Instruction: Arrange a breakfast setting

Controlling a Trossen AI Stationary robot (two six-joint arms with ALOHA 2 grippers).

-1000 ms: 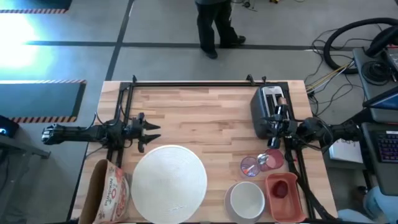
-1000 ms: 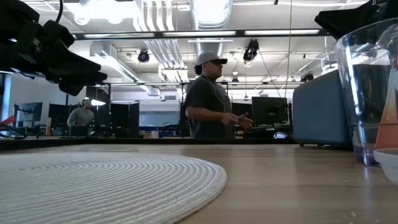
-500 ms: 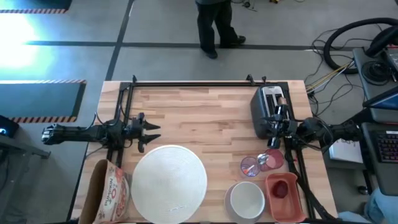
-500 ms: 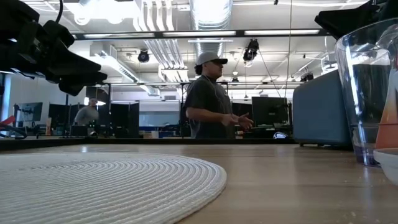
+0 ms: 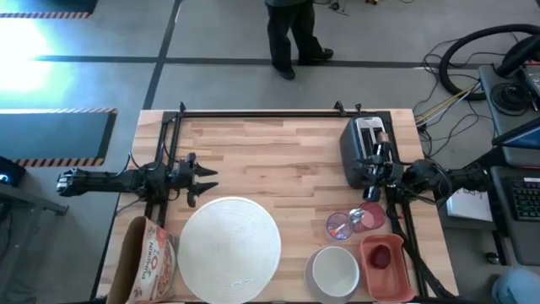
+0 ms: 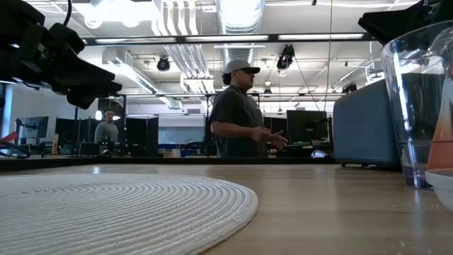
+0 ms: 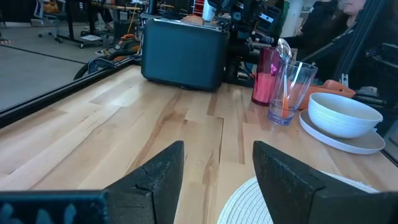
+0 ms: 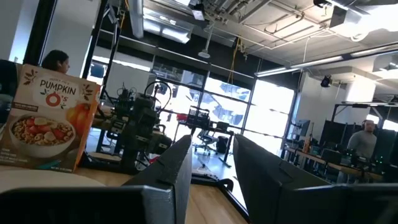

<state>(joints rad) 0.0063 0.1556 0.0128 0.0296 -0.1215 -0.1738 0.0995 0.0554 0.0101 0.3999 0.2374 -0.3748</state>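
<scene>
A large round white woven mat [image 5: 229, 241] lies on the table's near middle. At the near right, a white bowl [image 5: 335, 270] sits on a small white plate [image 7: 348, 140]. Beside them stand a pink cup [image 5: 369, 217] and a clear purplish glass [image 5: 339, 225] holding a spoon [image 7: 283, 50]. A red fruit lies in an orange container [image 5: 382, 257]. Toast [image 7: 193, 20] sticks out of a dark toaster [image 5: 363, 143]. A cereal box [image 5: 148, 262] stands at the near left. My left gripper [image 5: 209, 180] is open and empty, just beyond the mat's far left edge. My right gripper [image 5: 369, 177] is open and empty, above the table at the toaster's near side.
A black frame runs along the table's far edge and both sides [image 5: 253, 114]. Bare wood lies between the two grippers at the table's middle and far part [image 5: 270, 160]. A person [image 6: 237, 113] stands beyond the far edge.
</scene>
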